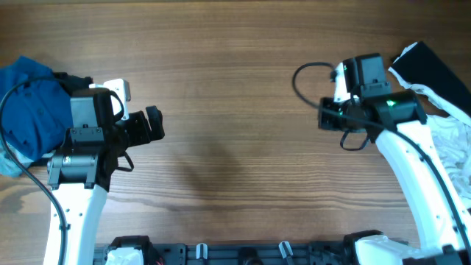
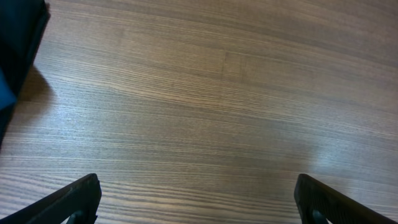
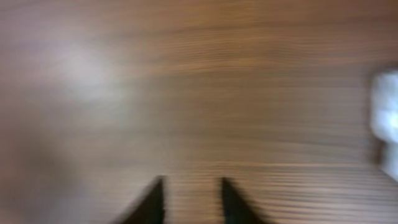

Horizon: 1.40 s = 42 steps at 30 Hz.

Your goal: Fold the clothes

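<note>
Left gripper: my left gripper [image 1: 153, 125] is spread wide and empty; only the bare table [image 2: 205, 93] shows between its tips.
Right gripper: my right gripper [image 1: 324, 115] is parted a little and grasps nothing. Wood shows through the gap, though the wrist view is blurred.
White T-shirt: the white T-shirt [image 1: 447, 136] lies rumpled behind my right gripper, out at the table's edge and apart from the tips. A blurred white patch at the side of that wrist view is probably it.
Blue garment: a blue garment [image 1: 29, 103] sits bunched behind my left gripper, untouched.
Done: nothing that I can see; neither heap looks flat or squared.
Left: all of it, I judge. I must take a garment, spread it on the wood between my grippers, then fold it.
</note>
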Motion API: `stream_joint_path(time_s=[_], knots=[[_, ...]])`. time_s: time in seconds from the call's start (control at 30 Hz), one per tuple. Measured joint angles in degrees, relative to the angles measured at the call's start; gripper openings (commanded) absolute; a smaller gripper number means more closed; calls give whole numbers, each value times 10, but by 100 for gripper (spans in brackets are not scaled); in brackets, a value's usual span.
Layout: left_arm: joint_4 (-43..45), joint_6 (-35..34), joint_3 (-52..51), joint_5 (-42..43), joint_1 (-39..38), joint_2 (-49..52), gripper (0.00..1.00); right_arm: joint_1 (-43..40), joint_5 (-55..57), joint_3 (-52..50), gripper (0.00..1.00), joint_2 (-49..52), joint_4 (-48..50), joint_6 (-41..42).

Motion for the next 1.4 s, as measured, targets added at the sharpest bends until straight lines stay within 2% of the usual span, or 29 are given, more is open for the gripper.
stream_joint_path(time_s=[0.03,0.1,0.23,0.53,0.57,0.6,0.63,0.7,0.77,0.8,0.97,1.13,1.3,1.4], knots=[[0,0,0,0,0,0,100,-8,33,0,62,10,13,20],[0,0,0,0,0,0,100,-29,72,0,71,30,40,43],[0,0,0,0,0,0,100,-107,117,0,74,96,68,85],[0,0,0,0,0,0,100,-245,140,0,74,231,110,107],[0,0,0,0,0,0,100,-256,140,0,72,240,121,107],[0,0,0,0,0,0,100,-261,141,0,64,245,129,108],[0,0,0,0,0,0,100,-268,141,0,48,250,139,107],[0,0,0,0,0,0,100,-275,142,-1,24,256,155,105],[0,0,0,0,0,0,100,-278,142,-1,8,257,171,101],[0,0,0,0,0,0,100,-278,142,-1,4,257,174,99],[0,0,0,0,0,0,100,-278,138,-1,4,257,166,87],[0,0,0,0,0,0,100,-278,75,0,4,252,143,29],[0,0,1,0,0,0,100,-261,-136,31,4,159,118,-111],[0,0,1,0,0,0,100,-196,-250,66,4,57,107,-181]])
